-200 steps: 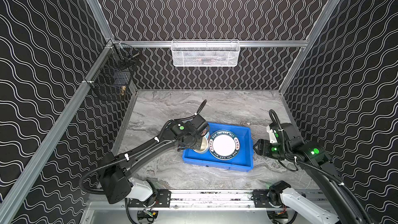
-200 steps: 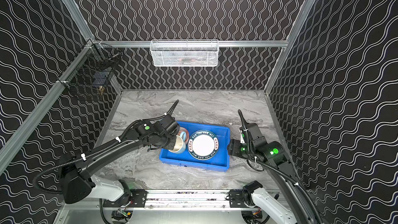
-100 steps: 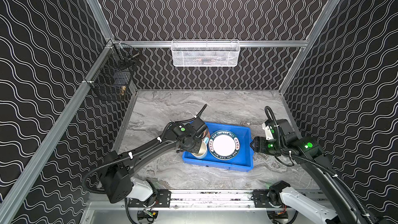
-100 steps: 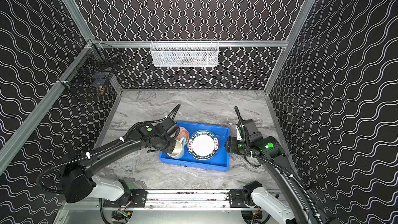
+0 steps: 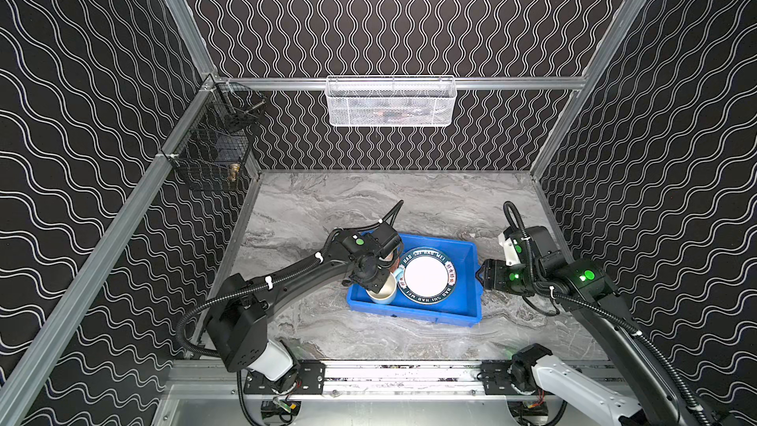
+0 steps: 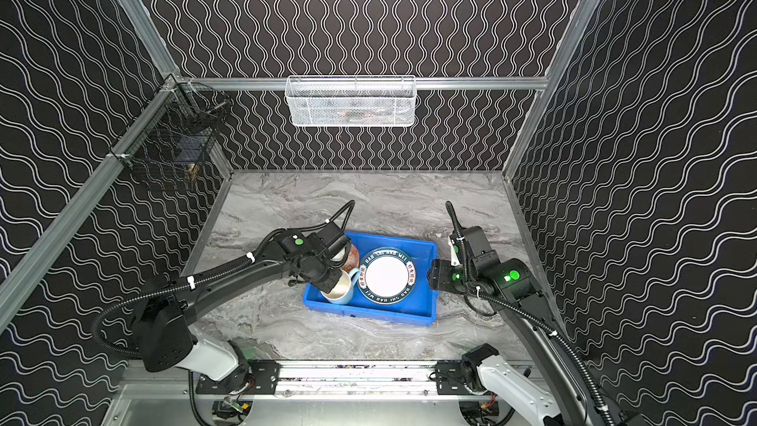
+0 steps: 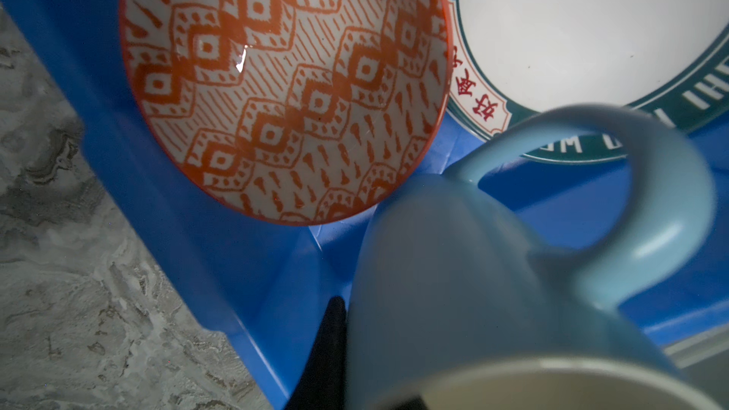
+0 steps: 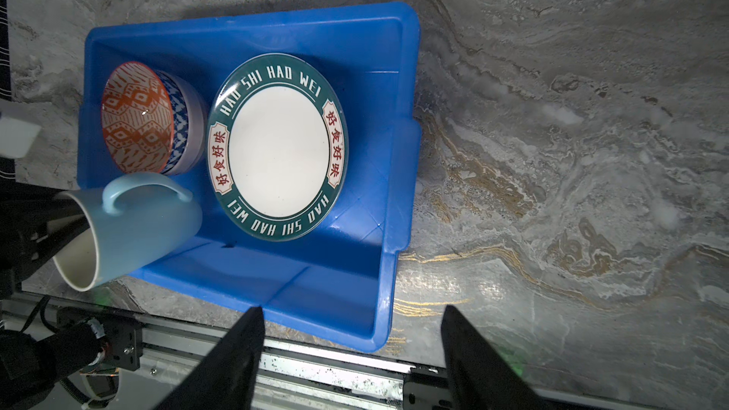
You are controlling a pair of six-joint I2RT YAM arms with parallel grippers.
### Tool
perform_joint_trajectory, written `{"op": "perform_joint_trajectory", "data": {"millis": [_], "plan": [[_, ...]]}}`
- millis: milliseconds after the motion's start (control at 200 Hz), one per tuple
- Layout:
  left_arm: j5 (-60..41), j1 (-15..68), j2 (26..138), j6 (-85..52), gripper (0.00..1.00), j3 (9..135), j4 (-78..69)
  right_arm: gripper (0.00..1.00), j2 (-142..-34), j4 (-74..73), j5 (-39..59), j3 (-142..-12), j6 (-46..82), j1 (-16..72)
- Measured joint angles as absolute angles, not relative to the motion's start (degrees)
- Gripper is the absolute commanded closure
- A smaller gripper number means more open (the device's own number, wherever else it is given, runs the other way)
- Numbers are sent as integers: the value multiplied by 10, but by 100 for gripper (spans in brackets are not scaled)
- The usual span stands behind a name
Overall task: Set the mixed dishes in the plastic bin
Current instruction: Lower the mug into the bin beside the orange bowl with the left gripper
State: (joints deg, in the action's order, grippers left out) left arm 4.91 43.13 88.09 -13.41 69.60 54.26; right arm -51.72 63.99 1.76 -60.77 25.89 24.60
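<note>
Jaws of the left gripper (image 5: 374, 285) clamp the rim of a tilted pale blue ceramic mug (image 8: 146, 222) at the shallow bright blue plastic bin's (image 8: 367, 112) near-left corner, beside an orange-patterned bowl (image 8: 136, 116); right gripper (image 8: 351, 309) gapes empty outside the bin.

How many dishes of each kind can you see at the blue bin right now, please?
Plates: 1, the white plate
Bowls: 2, the stacked bowls
Mugs: 1, the pale blue mug
Total: 4

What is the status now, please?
Left gripper shut on mug, tilted over bin. Right gripper open, empty. Bowls, plate in bin, near mug.
</note>
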Motion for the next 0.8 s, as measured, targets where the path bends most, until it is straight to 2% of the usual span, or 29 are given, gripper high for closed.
{"op": "perform_joint_trajectory", "data": {"millis": [581, 796], "plan": [[52, 431, 912, -106, 89, 665, 495, 28, -499, 647, 4, -606, 259, 246], [51, 431, 924, -103, 81, 666, 495, 28, -485, 656, 0, -600, 262, 246]]}}
